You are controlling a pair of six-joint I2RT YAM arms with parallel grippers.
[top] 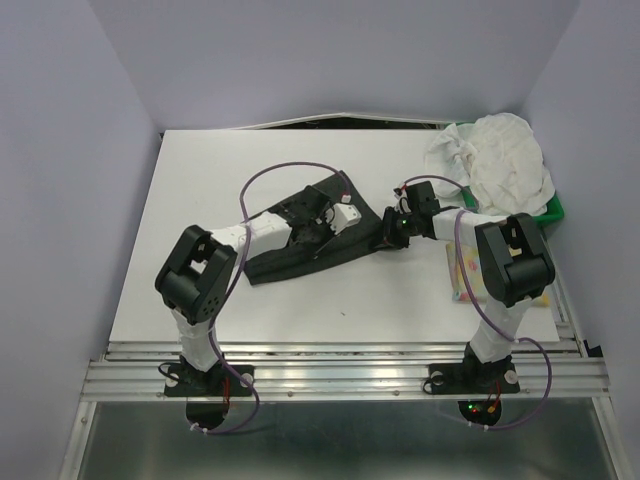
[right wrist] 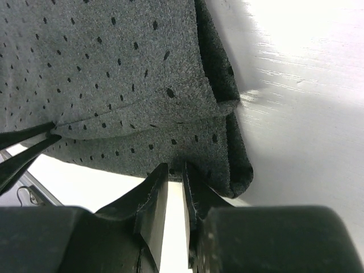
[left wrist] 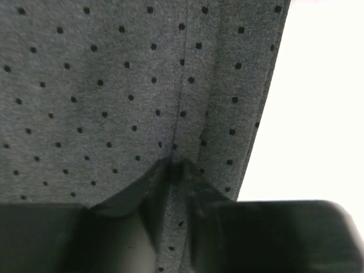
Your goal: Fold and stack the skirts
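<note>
The dark charcoal speckled skirt point(top: 300, 252) lies partly folded in the middle of the table. My left gripper point(top: 335, 215) is shut on a pinched fold of it point(left wrist: 173, 170); the cloth fills the left wrist view. My right gripper point(top: 386, 232) is at the skirt's right end, its jaws nearly together with the skirt's edge point(right wrist: 142, 85) at the tips point(right wrist: 175, 169), not yet gripped. The white crinkly skirt point(top: 500, 160) is heaped at the back right. The pastel yellow floral skirt point(top: 462, 285) lies flat under my right arm, mostly hidden.
A green tray point(top: 555, 210) sits at the back right under the white skirt. The white table point(top: 200, 180) ends at a metal rail at the front. Lilac walls stand close on the left, back and right.
</note>
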